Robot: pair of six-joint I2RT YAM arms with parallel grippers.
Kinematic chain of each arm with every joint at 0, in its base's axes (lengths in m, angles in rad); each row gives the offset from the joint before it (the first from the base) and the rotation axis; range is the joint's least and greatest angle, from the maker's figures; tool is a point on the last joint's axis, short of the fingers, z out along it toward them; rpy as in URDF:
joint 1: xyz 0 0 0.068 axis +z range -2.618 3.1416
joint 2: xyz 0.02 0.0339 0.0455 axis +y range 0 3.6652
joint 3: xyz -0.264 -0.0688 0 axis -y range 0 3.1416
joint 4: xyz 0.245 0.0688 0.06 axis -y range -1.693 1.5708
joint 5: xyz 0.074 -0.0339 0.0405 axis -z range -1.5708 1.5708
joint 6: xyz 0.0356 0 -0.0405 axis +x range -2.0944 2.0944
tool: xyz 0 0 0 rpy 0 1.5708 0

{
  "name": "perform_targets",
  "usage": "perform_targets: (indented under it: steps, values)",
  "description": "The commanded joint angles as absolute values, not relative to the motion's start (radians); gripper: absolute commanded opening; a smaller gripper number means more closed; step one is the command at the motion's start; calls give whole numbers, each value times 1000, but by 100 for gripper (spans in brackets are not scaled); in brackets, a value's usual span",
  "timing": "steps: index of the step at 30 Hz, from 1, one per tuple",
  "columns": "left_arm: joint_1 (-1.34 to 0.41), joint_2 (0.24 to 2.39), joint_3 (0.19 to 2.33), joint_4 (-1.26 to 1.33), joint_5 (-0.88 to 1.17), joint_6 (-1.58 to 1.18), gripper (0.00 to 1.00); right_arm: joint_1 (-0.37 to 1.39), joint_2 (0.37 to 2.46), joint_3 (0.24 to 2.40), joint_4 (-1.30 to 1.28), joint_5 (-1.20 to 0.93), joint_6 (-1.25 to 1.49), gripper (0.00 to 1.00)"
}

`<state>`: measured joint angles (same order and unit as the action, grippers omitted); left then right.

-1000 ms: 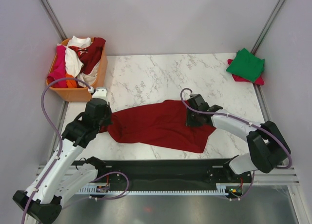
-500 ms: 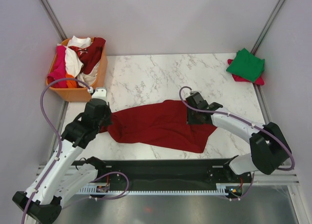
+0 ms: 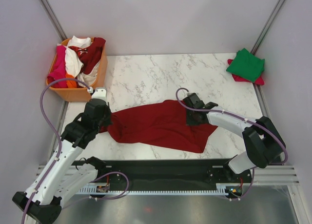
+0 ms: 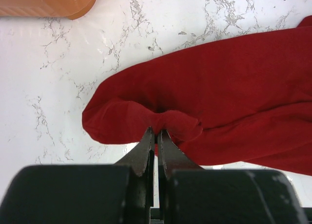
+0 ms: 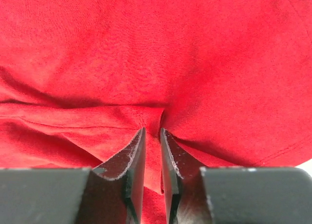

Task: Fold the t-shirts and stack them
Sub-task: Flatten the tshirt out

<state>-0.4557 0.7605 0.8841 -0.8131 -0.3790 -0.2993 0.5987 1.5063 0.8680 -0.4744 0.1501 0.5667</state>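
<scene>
A dark red t-shirt point(image 3: 161, 126) lies stretched and bunched across the middle of the marble table. My left gripper point(image 3: 104, 121) is shut on a pinched fold at its left end point(image 4: 165, 121). My right gripper point(image 3: 191, 117) is closing on a fold of the same shirt point(image 5: 151, 121) at its right end. A folded green t-shirt point(image 3: 246, 64) lies on a folded pink-red one point(image 3: 257, 80) at the far right corner. White, dark red, pink-red and orange shirts are heaped in the orange basket point(image 3: 73, 93) at the far left.
The basket's corner shows in the left wrist view point(image 4: 48, 2). Metal frame posts rise at both far corners. A black rail runs along the table's near edge point(image 3: 161, 170).
My right gripper has shifted slightly left over the shirt's right end. The left arm and the shirt stay almost unchanged.
</scene>
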Motion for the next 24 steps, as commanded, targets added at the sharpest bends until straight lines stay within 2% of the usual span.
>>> perform_targets:
  steps: [1, 6, 9, 13, 18, 24]
  values:
    - [-457, 752, 891, -779, -371, -331, 2, 604, 1488, 859, -446, 133, 578, 26]
    - [-457, 744, 891, -776, -374, -331, 2, 604, 1497, 845, -436, 124, 583, 24]
    - [-457, 744, 891, -778, -374, -331, 2, 604, 1497, 845, -434, 123, 583, 16]
    - [-457, 744, 890, -778, -374, -331, 2, 604, 1505, 842, -425, 115, 578, 0]
    - [-457, 741, 893, -779, -379, -330, 2, 604, 1491, 839, -402, 101, 563, 0]
    - [-457, 692, 986, -801, -393, -302, 2, 604, 1334, 1015, -573, 199, 500, 0]
